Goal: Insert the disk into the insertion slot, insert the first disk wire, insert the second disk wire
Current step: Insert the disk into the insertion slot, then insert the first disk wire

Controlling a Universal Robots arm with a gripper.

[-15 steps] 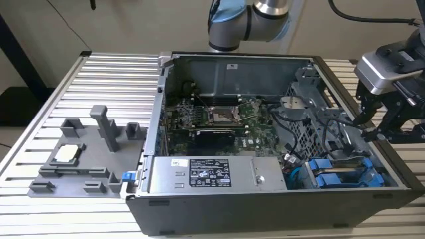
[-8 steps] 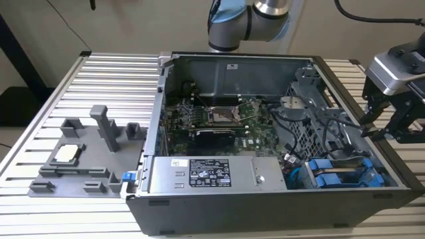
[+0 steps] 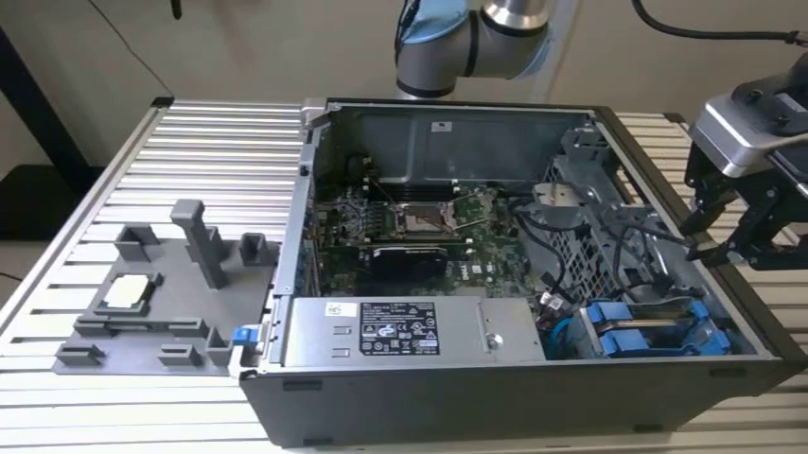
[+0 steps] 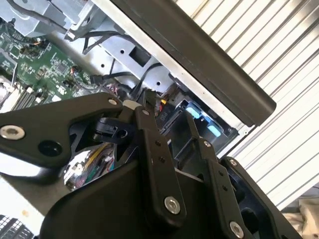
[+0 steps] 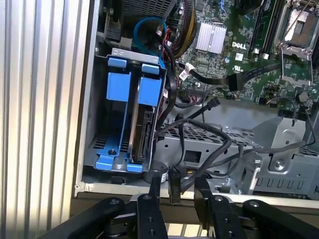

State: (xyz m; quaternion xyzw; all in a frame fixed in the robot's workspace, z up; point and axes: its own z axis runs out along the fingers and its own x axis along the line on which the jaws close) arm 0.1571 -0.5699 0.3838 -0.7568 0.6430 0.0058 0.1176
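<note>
1. Gripper (image 3: 726, 248) hangs at 3 o'clock of the open computer case (image 3: 417, 402), over its side wall. The case stands on the slatted table (image 3: 89, 421).
2. Jaws released: the fingers stand apart and grip nothing. In the first wrist view a small black plug (image 5: 174, 188) shows in the gap between them. As far as I can tell it is not pinched.
3. The disk (image 5: 147, 92) sits down in the insertion slot (image 5: 130, 53), at about 4 o'clock of the case interior in the exterior view. A second blue frame (image 5: 118, 94) stands just beside it.
4. Progress, my reading: the disk step looks done.
5. Black cables (image 5: 199, 127) run loose near the disk's end. I cannot make out any of them seated in it, so both wire steps look undone.
</note>
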